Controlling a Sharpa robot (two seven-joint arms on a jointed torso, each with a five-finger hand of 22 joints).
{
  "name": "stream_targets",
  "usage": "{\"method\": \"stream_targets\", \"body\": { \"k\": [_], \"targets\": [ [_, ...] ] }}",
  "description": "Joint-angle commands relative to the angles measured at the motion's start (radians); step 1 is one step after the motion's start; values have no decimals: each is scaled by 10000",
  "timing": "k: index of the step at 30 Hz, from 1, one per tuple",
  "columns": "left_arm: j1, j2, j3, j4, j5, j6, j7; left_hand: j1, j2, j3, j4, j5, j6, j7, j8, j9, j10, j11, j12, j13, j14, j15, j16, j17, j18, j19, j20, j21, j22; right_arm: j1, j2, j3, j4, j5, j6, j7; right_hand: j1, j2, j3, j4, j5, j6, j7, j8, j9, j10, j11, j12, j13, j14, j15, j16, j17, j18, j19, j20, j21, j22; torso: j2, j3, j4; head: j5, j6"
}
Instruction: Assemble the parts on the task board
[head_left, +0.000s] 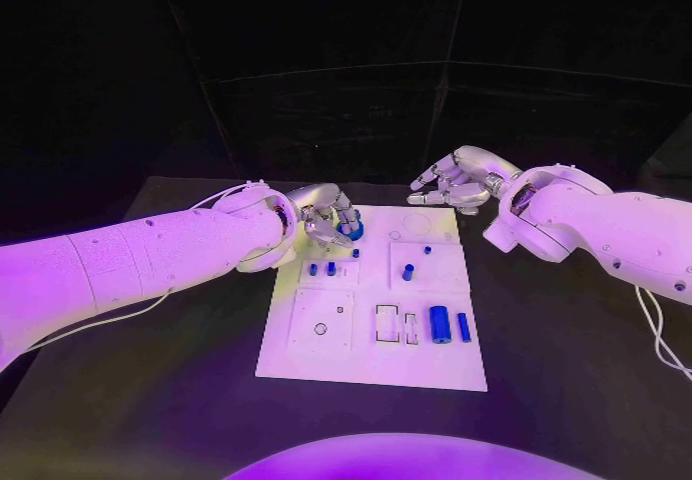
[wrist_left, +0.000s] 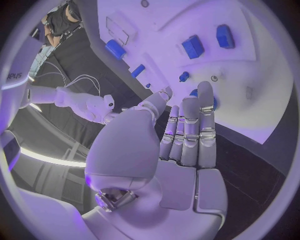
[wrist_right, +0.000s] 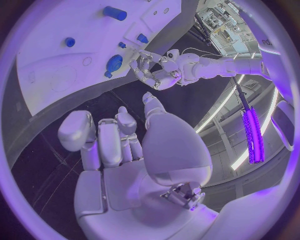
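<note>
The white board lies in the middle of the dark tabletop. The left hand hangs over the board's far left corner, its fingers straight and side by side, holding nothing; a round blue disc lies on the board just past their tips, contact unclear. The right hand hovers beyond the board's far right corner, fingers loosely curled and empty. Small blue pegs stand mid-board, and a larger blue cylinder lies nearer the robot.
</note>
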Motion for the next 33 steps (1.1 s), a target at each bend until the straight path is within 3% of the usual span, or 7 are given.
{"method": "stream_targets", "body": {
  "k": [1, 7, 10, 14, 22, 33],
  "targets": [
    [-18, 196, 1, -280, -1979, -197, 617, -78, -108, 45, -74, -67, 246, -34, -160, -148, 152, -19, -114, -254, 607, -37, 846, 795, 135, 321, -32, 186, 60, 18, 9, 7, 15, -17, -77, 97, -21, 84, -49, 9, 36, -20, -45, 30, -10, -46, -17, -30, 2, 294, -59, -56, 12, 63, -29, -25, -37, -8, -1, -7, 16, -56, 14],
    [-90, 692, 3, -783, -2794, 119, 434, -194, -129, 120, -138, -80, 718, -100, -370, -349, 103, -1, -441, -718, 1171, -37, 1699, 1442, 116, 736, -52, 533, 253, 18, 42, 7, 6, -17, -79, 74, -10, 97, -49, 10, 55, -21, -46, 33, -10, -43, -18, -24, 6, 297, -60, -51, 23, 61, -24, -26, -35, 1, -2, -6, 12, -79, 42],
    [-125, 889, 4, -969, -3079, 332, 336, -248, -113, 191, -168, -80, 932, -156, -492, -441, 248, -27, -536, -928, 1591, -66, 2391, 2140, -67, 1261, -76, 1650, 1339, 17, 63, 7, 1, -17, -77, 69, -5, 103, -48, 10, 63, -22, -46, 34, -10, -42, -19, -21, 7, 298, -60, -49, 27, 60, -23, -26, -34, 4, -1, -7, -4, -72, 43],
    [-176, 1062, 6, -1141, -3254, 692, 255, -301, -108, 234, -188, -88, 1128, -205, -567, -473, 278, -29, -647, -1102, 1797, -80, 2769, 2499, -179, 1544, -94, 2325, 2004, 17, 73, 7, -3, -17, -76, 64, -5, 103, -48, 10, 63, -22, -46, 34, -10, -42, -19, -21, 7, 298, -60, -49, 27, 60, -23, -26, -34, 4, -5, -5, 3, -88, 32],
    [-240, 1245, 8, -1289, -3361, 1045, 248, -349, -76, 314, -237, -122, 1356, -267, -718, -498, 507, -64, -728, -1310, 2089, -116, 3264, 3021, -347, 1936, -123, 3325, 3015, 17, 82, 7, 2, -17, -71, 56, -5, 103, -48, 10, 63, -22, -46, 34, -10, -42, -19, -21, 7, 298, -60, -49, 27, 60, -23, -26, -34, 4, -4, -1, 12, -115, 8],
    [-263, 1296, 10, -1280, -3444, 1194, 227, -418, -69, 364, -245, -142, 1445, -269, -836, -498, 736, -109, -752, -1408, 2194, -153, 3411, 3132, -425, 2103, -157, 3785, 3488, 17, 87, 7, -5, -17, -73, 54, -5, 103, -48, 10, 63, -22, -46, 34, -10, -42, -19, -21, 7, 298, -60, -49, 27, 60, -23, -26, -34, 4, -7, -4, 27, -145, -13]
  ]
}}
